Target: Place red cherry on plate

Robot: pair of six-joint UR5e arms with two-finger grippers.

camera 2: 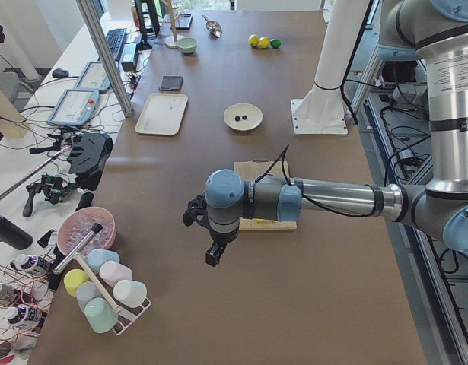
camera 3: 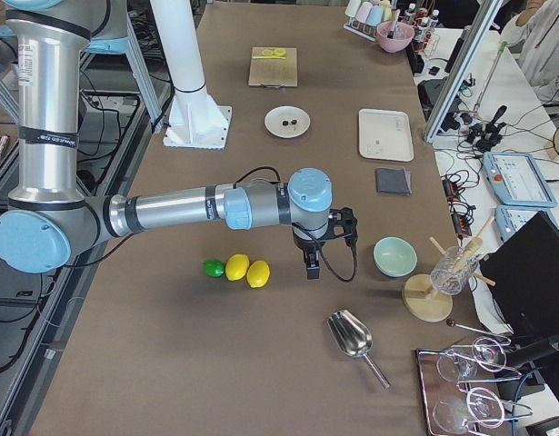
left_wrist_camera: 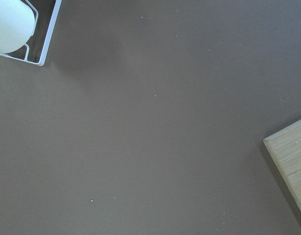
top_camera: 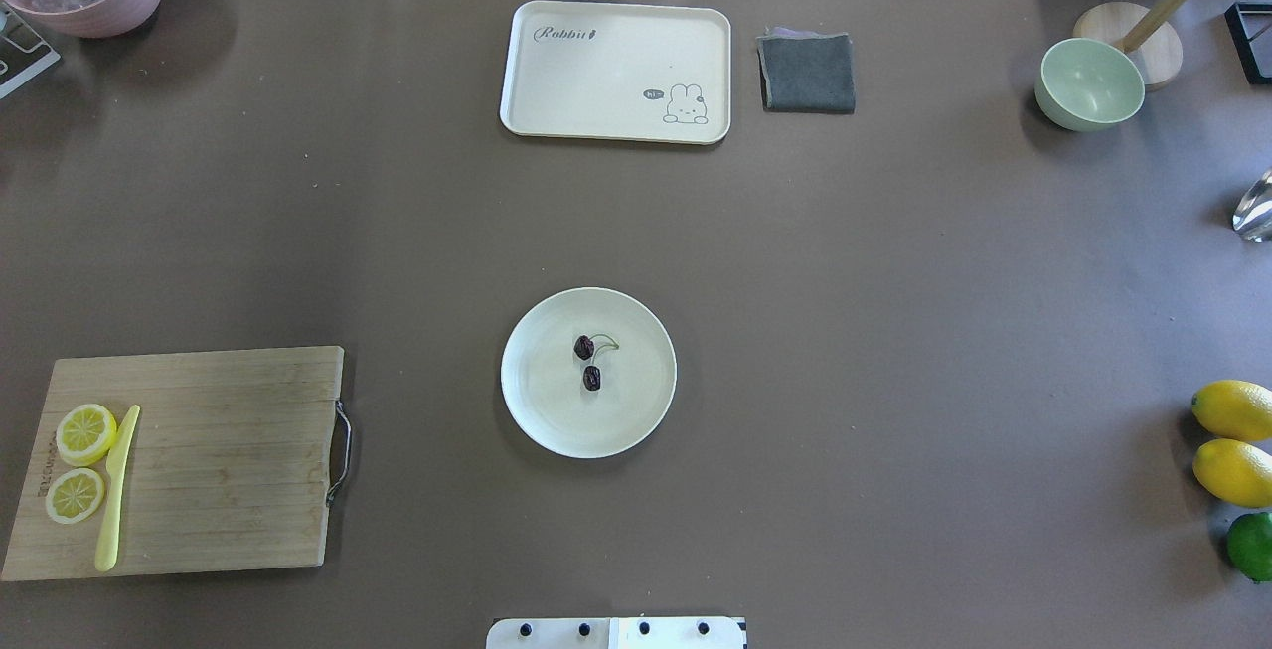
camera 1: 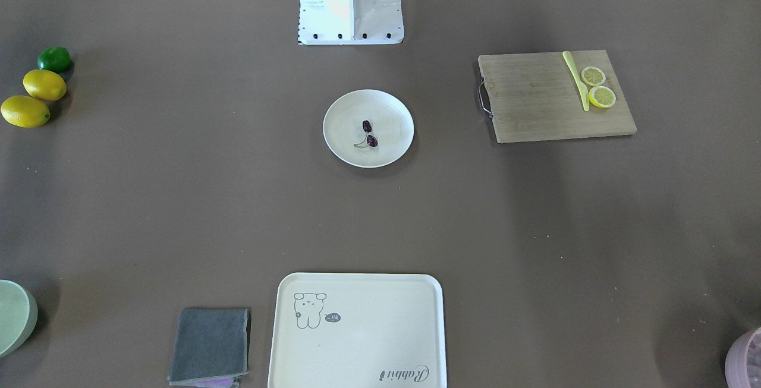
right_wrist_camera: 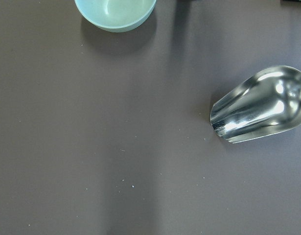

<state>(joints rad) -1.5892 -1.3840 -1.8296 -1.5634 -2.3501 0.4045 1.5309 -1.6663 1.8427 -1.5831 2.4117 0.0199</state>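
The red cherry [top_camera: 584,347] rests on the plate [top_camera: 556,420] — placed; hold left gripper [camera 2: 212,255] and right gripper [camera 3: 311,269] far off — jaws' state I cannot tell.

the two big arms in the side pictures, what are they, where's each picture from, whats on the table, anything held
They are robot arms at one table. Two pictures look down from above, two along the table from its ends, two from wrist cameras. The red cherry lies on the plate, not held. Around: a cutting board with lemon slices and a yellow knife, a tray, a grey cloth, a green bowl, lemons, a lime, a metal scoop. The left end effector and right end effector hang over bare table; open or shut, I cannot tell.
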